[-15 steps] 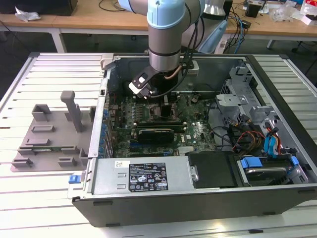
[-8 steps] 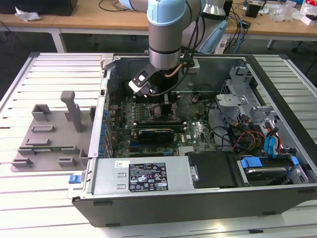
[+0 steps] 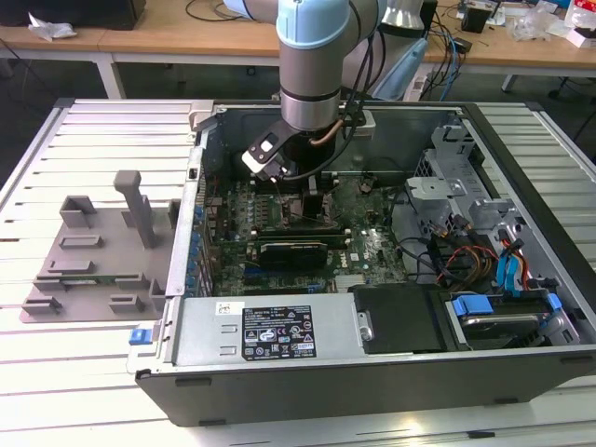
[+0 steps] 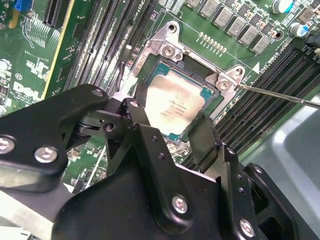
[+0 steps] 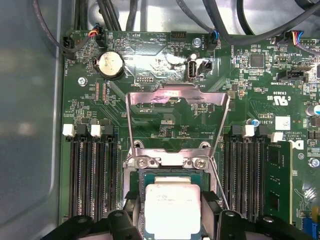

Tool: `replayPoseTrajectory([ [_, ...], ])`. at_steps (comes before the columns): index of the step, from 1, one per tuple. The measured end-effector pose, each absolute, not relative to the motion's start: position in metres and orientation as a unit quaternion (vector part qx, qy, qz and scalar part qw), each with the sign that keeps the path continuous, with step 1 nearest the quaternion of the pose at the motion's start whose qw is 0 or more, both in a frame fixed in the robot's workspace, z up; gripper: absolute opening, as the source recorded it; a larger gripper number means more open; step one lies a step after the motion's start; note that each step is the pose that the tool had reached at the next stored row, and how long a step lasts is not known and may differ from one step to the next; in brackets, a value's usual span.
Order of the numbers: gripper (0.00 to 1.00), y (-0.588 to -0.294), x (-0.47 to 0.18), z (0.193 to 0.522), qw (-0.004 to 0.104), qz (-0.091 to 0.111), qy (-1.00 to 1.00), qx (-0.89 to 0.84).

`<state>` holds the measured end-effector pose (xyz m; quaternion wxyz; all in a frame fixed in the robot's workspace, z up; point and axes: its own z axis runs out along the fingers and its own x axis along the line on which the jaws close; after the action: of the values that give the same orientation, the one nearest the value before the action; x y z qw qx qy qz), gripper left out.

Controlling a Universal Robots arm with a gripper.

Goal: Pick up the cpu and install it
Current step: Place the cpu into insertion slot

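- On the gripper, the jaws straddle the cpu, one at each side; whether they pinch it, I cannot tell.
- The cpu sits in the socket, whose load plate stands raised.
- Memory slots flank the socket.
- A grey tray lies on the worktop, beside the computer case.

The cpu lies in the socket on the motherboard, between memory slots, with the gripper over it. The case sits on the table, the tray beside it at the exterior view's left.
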<state>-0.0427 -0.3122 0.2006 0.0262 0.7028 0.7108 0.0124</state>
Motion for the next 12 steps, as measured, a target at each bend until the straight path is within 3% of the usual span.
replayPoseTrajectory([
  [12, 0.59, -0.3123, -0.0418, 0.2008, 0.026, 0.013, 0.711, 0.703],
])
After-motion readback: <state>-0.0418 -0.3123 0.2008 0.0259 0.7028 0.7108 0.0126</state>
